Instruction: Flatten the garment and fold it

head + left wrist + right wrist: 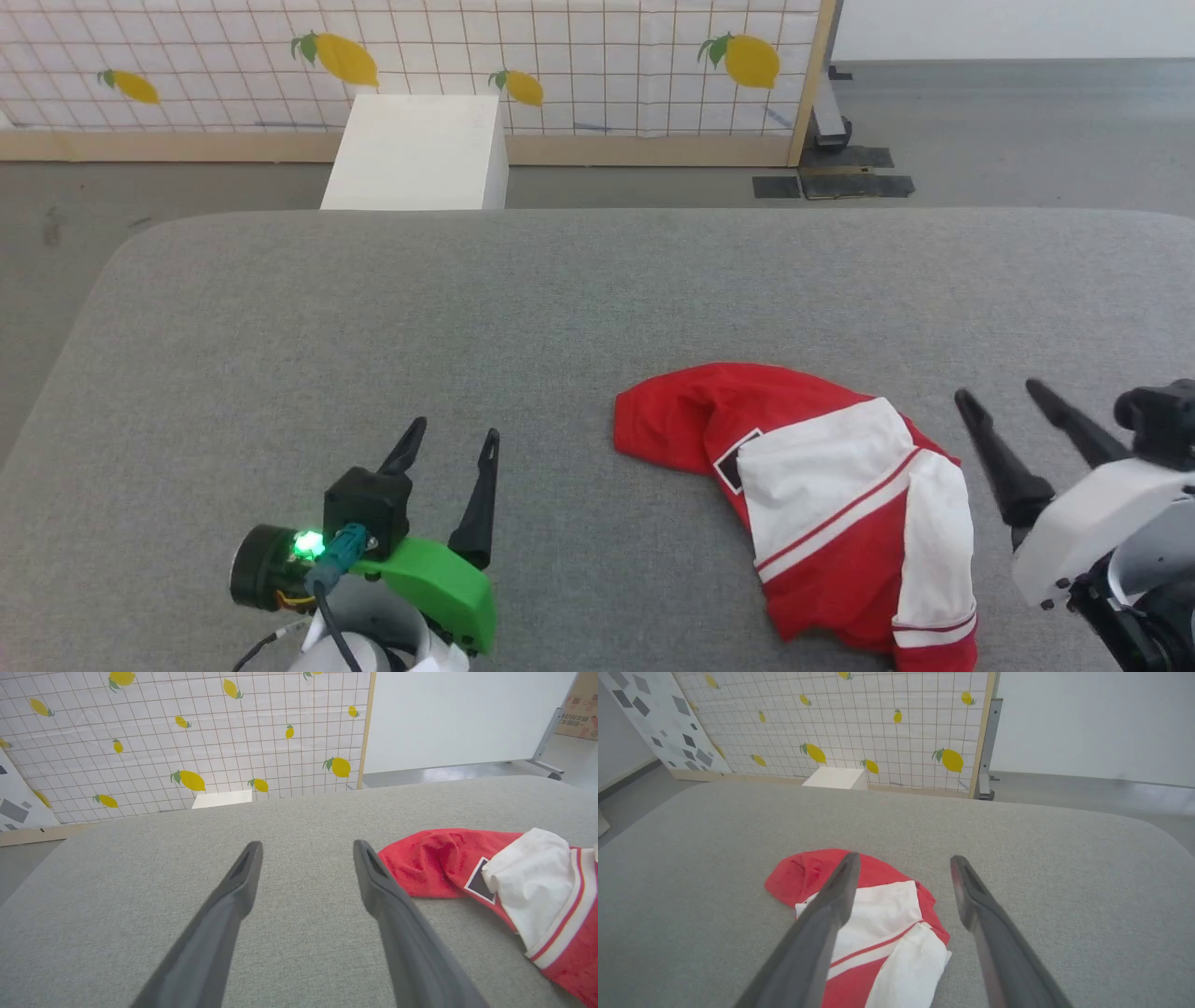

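Observation:
The garment (822, 504), a red jersey with white sleeves and red-white trim, lies crumpled in a curved heap on the grey table's near right part. A scrap of black white-edged lettering shows at a fold; the number is hidden. My left gripper (453, 434) stands open to the garment's left, a short way from its red edge (434, 863). My right gripper (997, 390) stands open just right of the heap, above the table. In the right wrist view the garment (882, 914) lies under and left of my right gripper (901, 865). Neither gripper (306, 849) holds anything.
The grey cloth-covered table (467, 308) has rounded far corners and wide bare room to the left and far side. Beyond its far edge stand a white box (415, 149) on the floor and a lemon-print grid screen (560, 56) with a wooden frame.

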Controlling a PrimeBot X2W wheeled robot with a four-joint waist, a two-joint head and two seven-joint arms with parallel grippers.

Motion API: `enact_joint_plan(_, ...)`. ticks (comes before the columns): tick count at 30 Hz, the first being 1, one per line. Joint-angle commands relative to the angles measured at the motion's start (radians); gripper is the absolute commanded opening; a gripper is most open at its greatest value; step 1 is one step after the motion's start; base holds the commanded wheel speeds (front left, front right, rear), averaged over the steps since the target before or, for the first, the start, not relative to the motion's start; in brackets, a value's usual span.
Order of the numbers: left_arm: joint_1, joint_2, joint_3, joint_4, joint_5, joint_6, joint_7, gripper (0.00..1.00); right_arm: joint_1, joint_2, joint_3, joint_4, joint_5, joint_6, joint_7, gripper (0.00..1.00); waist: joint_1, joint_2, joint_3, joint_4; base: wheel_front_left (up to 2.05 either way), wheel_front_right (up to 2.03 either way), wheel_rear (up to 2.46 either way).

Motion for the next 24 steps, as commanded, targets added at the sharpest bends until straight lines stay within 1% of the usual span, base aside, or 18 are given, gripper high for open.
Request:
enact_joint_plan(1, -0.004, -0.006, 0.005, -0.006, -0.011, 0.007, 0.003, 1.0, -0.004, -0.01, 0.004, -0.005, 0.001, -0.001, -0.051, 1.0, 0.0, 0.0, -0.004, -0.005, 0.0, 0.0, 0.0)
enact_joint_plan(6, -0.015, -0.013, -0.003, -0.011, -0.026, 0.0, 0.029, 1.0, 0.046, -0.019, 0.02, 0.012, -0.017, -0.001, -0.255, 1.0, 0.0, 0.0, 0.001, -0.01, 0.0, 0.0, 0.0)
enact_joint_plan(9, -0.025, -0.01, -0.019, -0.01, -0.032, -0.012, 0.065, 1.0, 0.065, 0.0, 0.02, 0.015, -0.035, -0.001, -0.351, 1.0, 0.0, 0.0, 0.012, -0.014, 0.0, 0.0, 0.0)
enact_joint_plan(11, -0.032, -0.008, -0.027, -0.011, -0.035, -0.019, 0.083, 1.0, 0.071, 0.005, 0.022, 0.014, -0.055, -0.001, -0.395, 1.0, 0.0, 0.0, 0.02, -0.017, 0.0, 0.0, 0.0)
enact_joint_plan(14, -0.053, -0.005, -0.045, -0.019, -0.04, -0.039, 0.12, 1.0, 0.081, 0.03, 0.005, 0.028, -0.076, -0.001, -0.428, 1.0, 0.0, 0.0, 0.041, -0.024, 0.0, 0.0, 0.0)
enact_joint_plan(17, -0.093, -0.009, -0.069, -0.028, -0.057, -0.072, 0.183, 1.0, 0.083, 0.048, -0.013, 0.031, -0.1, -0.001, -0.444, 1.0, 0.0, 0.0, 0.066, -0.03, 0.0, 0.0, 0.0)
enact_joint_plan(19, -0.137, -0.014, -0.098, -0.034, -0.071, -0.108, 0.256, 1.0, 0.081, 0.059, -0.027, 0.029, -0.115, -0.001, -0.452, 1.0, 0.0, 0.0, 0.087, -0.036, 0.0, 0.0, 0.0)
enact_joint_plan(21, -0.2, -0.028, -0.132, -0.038, -0.09, -0.149, 0.352, 1.0, 0.076, 0.071, -0.045, 0.026, -0.134, -0.001, -0.454, 1.0, 0.0, 0.0, 0.113, -0.045, 0.0, 0.0, 0.0)
enact_joint_plan(23, -0.256, -0.052, -0.155, -0.034, -0.118, -0.173, 0.444, 1.0, 0.068, 0.08, -0.054, 0.021, -0.144, -0.001, -0.459, 1.0, 0.0, 0.0, 0.135, -0.055, 0.0, 0.0, 0.0)
enact_joint_plan(24, -0.283, -0.065, -0.162, -0.027, -0.128, -0.176, 0.482, 1.0, 0.064, 0.082, -0.056, 0.019, -0.148, -0.001, -0.46, 1.0, 0.0, 0.0, 0.145, -0.06, 0.0, 0.0, 0.0)
